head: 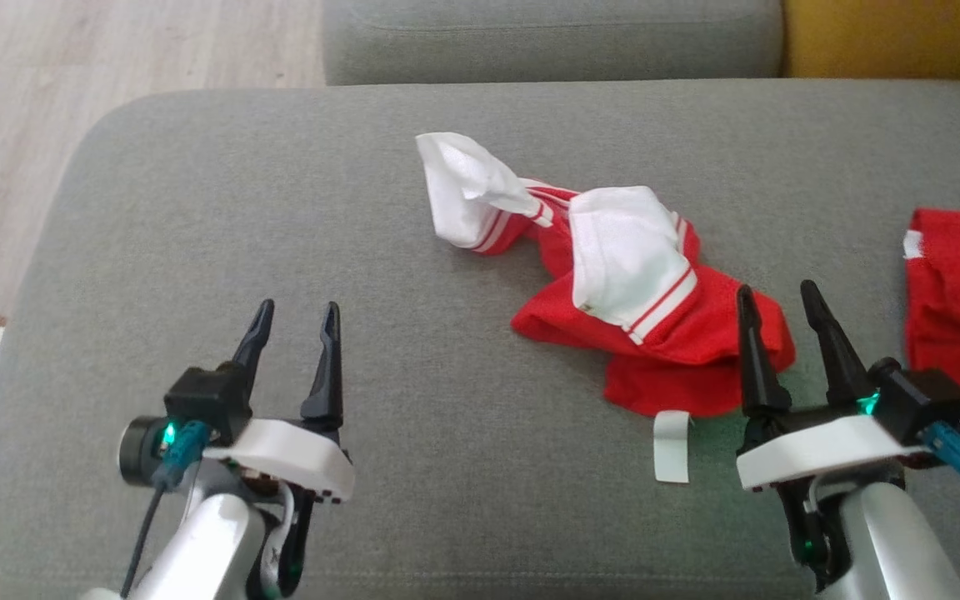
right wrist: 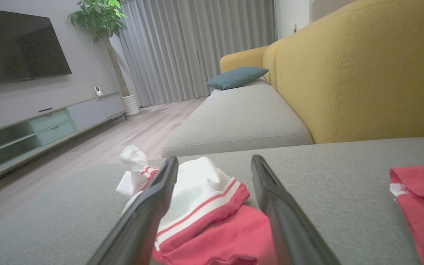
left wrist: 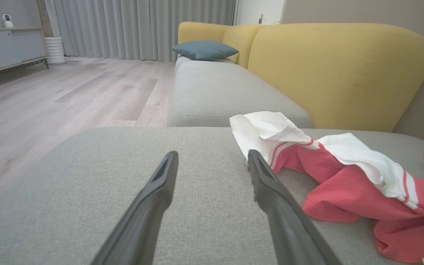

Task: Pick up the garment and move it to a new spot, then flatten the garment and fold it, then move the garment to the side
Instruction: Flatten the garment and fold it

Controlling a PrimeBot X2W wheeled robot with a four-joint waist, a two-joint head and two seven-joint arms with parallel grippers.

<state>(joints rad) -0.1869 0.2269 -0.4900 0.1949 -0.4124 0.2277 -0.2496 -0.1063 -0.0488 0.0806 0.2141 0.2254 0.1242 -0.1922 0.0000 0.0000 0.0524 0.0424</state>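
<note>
A crumpled red and white garment (head: 613,283) lies in a heap on the grey couch seat (head: 413,250), right of centre. The same garment (left wrist: 344,173) lies to the right of my left fingers in the left wrist view, and it (right wrist: 204,206) sits just ahead of my right fingers in the right wrist view. My left gripper (head: 295,319) stands open over bare cushion at the lower left, well apart from the cloth. My right gripper (head: 776,300) is open at the garment's near right edge, its left fingertip over the red cloth. Nothing is held.
A second red garment (head: 959,292) lies at the seat's right edge. A white tag (head: 670,446) pokes out from the heap's near edge. Another grey seat (head: 547,37) and a yellow backrest (head: 897,37) lie beyond. Wooden floor (head: 38,108) is on the left.
</note>
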